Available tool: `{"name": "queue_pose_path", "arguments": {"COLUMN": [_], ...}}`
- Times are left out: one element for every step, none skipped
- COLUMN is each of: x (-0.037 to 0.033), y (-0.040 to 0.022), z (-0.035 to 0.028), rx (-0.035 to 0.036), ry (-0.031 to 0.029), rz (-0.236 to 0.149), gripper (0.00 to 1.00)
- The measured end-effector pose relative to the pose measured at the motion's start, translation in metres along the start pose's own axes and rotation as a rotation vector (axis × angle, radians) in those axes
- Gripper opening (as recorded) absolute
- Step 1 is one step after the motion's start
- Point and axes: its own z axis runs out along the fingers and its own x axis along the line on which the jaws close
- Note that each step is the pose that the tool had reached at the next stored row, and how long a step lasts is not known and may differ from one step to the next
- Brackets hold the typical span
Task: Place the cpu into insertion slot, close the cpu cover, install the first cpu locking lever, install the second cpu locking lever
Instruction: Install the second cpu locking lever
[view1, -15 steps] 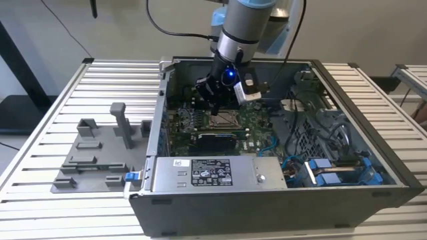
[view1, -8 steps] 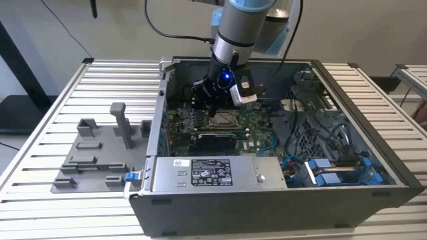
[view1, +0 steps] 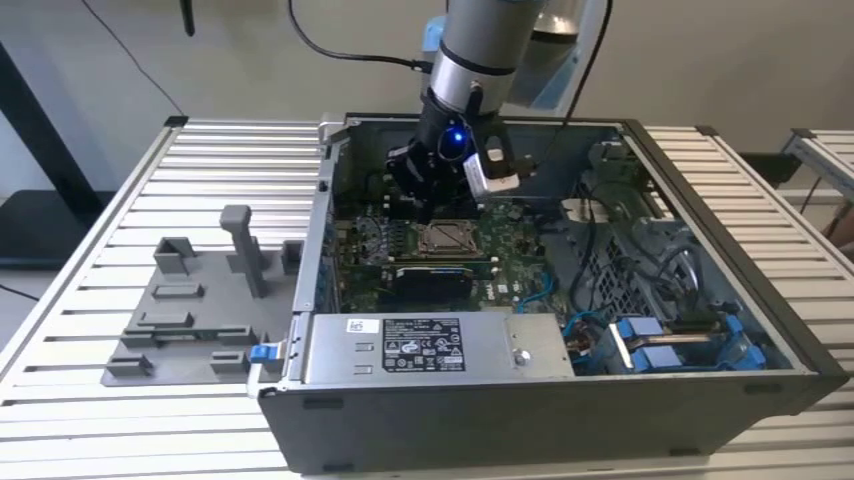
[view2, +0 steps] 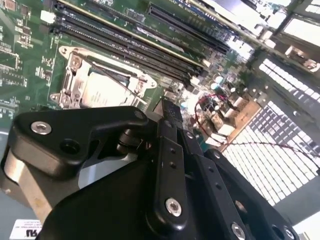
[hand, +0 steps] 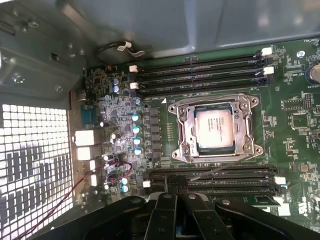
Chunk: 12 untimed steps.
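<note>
I see the cpu (hand: 215, 128) sitting in the insertion slot (hand: 184, 131), with the cpu cover (hand: 245, 131) closed flat around it. My end effector (view1: 430, 205) hovers just beyond the slot's far edge, apparently closed and empty.

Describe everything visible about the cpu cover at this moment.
The cpu cover is a thin silver metal frame with a square window, lying flat and closed over the insertion slot on the green board. The cpu shows through its window, pale metallic. A thin raised lever slants across it. Nothing grips it; the gripper sits apart, over the memory slots.
</note>
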Motion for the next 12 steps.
{"name": "queue_pose_path", "arguments": {"x": [-0.0009, -0.0033, -0.0114, -0.0159, -0.02, -0.0224, -0.0232, -0.0234, -0.0237, -0.0241, -0.0244, -0.0247], "y": [0.0002, 0.0005, 0.0012, 0.0016, 0.0021, 0.0023, 0.0023, 0.0022, 0.002, 0.0019, 0.0018, 0.0017], "z": [-0.0006, -0.001, -0.0025, -0.0033, -0.0039, -0.0036, -0.0024, -0.0007, 0.0011, 0.0029, 0.0046, 0.0064], "rx": [0.0015, 0.0026, 0.0038, 0.004, 0.0038, 0.0034, 0.0037, 0.0038, 0.0039, 0.0038, 0.0038, 0.0037], "ry": [0.0006, 0.001, 0.0015, 0.0021, 0.0027, 0.0029, 0.003, 0.003, 0.0031, 0.0031, 0.003, 0.003], "rz": [0.0, 0.0, 0.001, 0.001, 0.001, 0.001, 0.001, 0.001, 0.001, 0.001, 0.001, 0.001], "gripper": [0.11, 0.11, 0.11, 0.11, 0.11, 0.11, 0.11, 0.11, 0.11, 0.11, 0.11, 0.11]}}
